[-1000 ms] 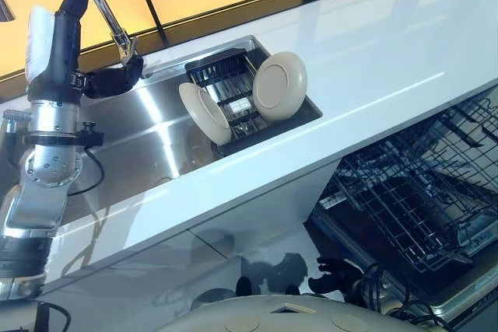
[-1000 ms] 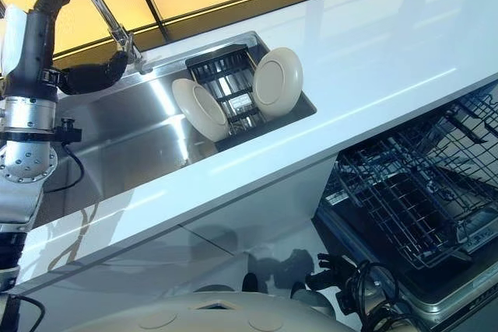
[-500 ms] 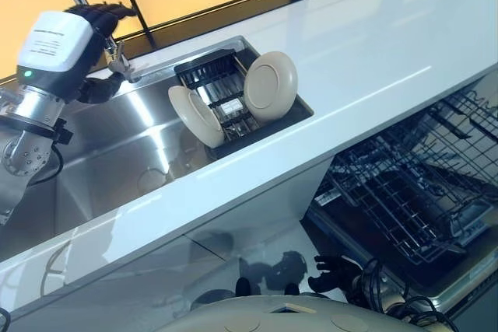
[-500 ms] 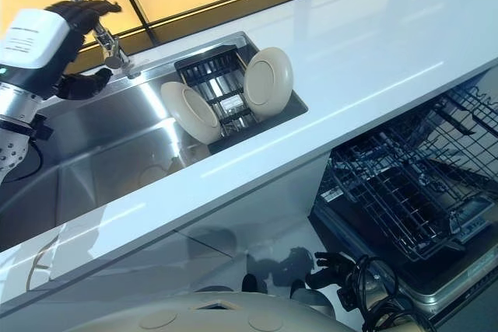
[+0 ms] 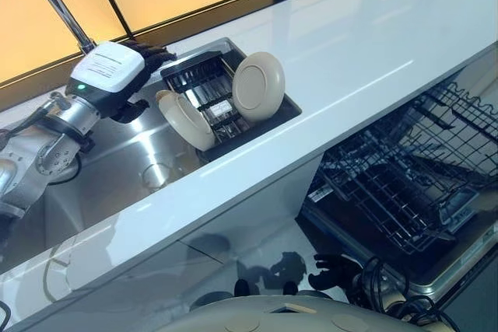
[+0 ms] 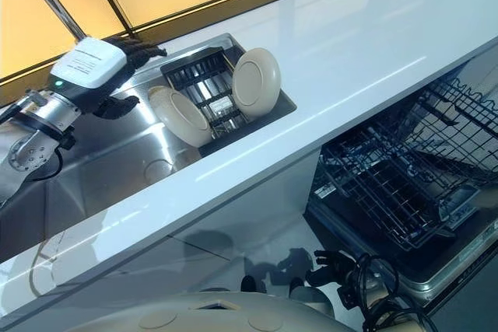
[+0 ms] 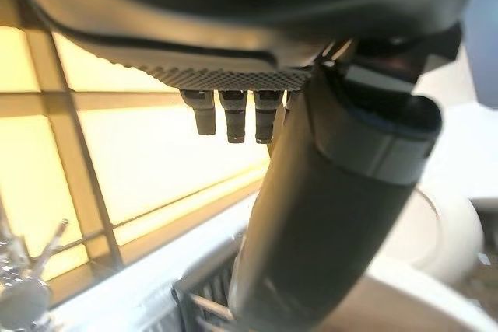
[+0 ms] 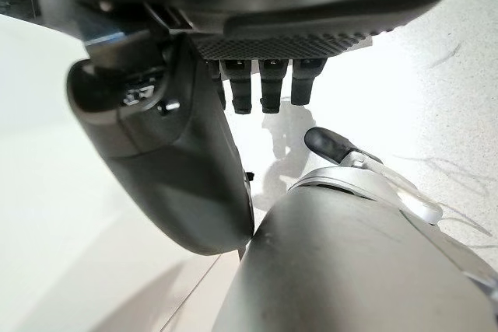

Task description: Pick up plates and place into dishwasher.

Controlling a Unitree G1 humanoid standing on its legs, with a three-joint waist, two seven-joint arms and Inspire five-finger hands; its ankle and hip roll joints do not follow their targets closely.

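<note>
Two cream plates stand on edge in a black dish rack (image 5: 204,75) set in the steel sink (image 5: 117,176). One plate (image 5: 258,86) leans at the rack's right side, the other plate (image 5: 185,119) at its front left. My left hand (image 5: 110,75) hovers over the sink just left of the rack. Its fingers (image 5: 152,54) reach relaxed over the rack's back corner, the thumb (image 5: 128,111) is spread toward the near plate, and it holds nothing. My right hand (image 5: 334,273) hangs low by the floor, open and empty. The far plate (image 7: 445,231) shows past the left thumb.
A white counter (image 5: 366,60) runs along the sink's front and right. The open dishwasher's wire rack (image 5: 405,176) sticks out below the counter at the right. A faucet pipe (image 5: 58,5) rises behind the sink at the left.
My left hand has come down from beside the faucet and turned toward the rack, ending close to the near plate. The camera has shifted too; the plates stay put.
</note>
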